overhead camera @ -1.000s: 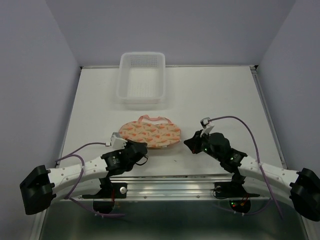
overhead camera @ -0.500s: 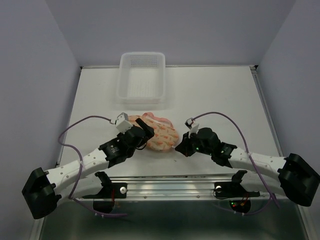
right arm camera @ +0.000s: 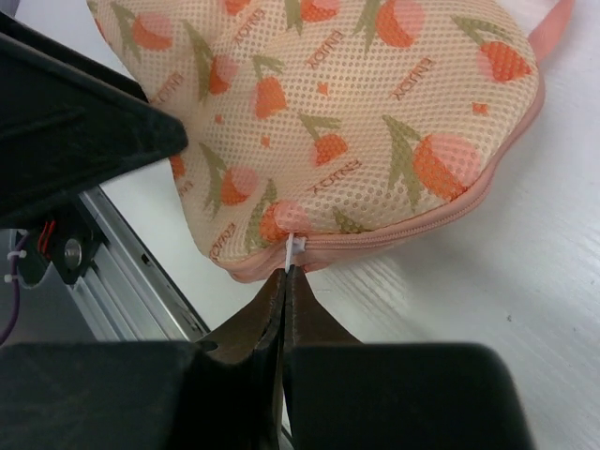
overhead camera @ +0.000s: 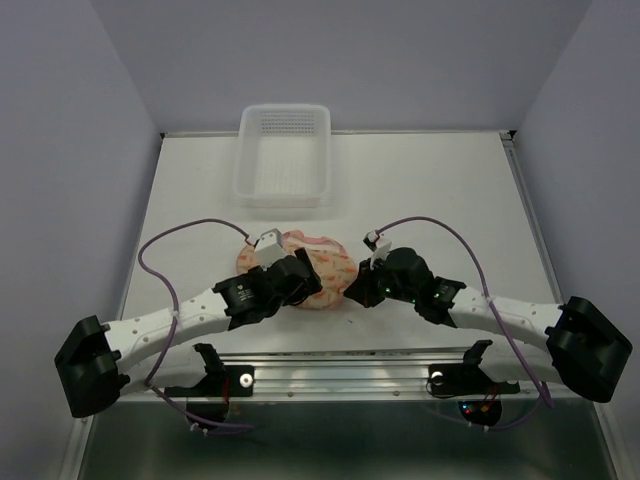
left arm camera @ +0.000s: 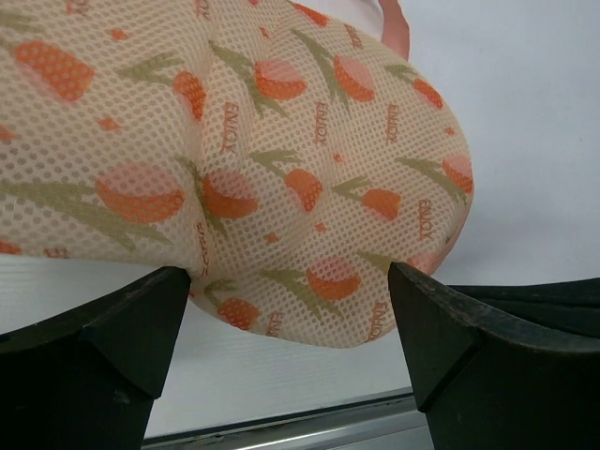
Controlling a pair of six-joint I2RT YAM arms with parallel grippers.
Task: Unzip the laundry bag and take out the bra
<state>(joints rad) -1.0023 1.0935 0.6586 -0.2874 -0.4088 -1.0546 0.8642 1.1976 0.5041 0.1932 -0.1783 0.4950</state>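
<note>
Right wrist: right tool (right arm camera: 284, 272) pinches white zipper pull (right arm camera: 295, 246) of tulip-printed mesh laundry bag (right arm camera: 319, 112); left tool (left arm camera: 289, 277) wide.

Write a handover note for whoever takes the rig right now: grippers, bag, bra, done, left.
Left gripper: open, jaws straddling one end of the laundry bag, not clamped.
Right gripper: shut on the white zipper pull at the bag's edge.
The bag lies on the table between the arms, with the basket behind it. The bra is not in view.
Done: pull gripped.
Left: the visible zipper run looks closed, so draw it open, then take the bra out.
</note>
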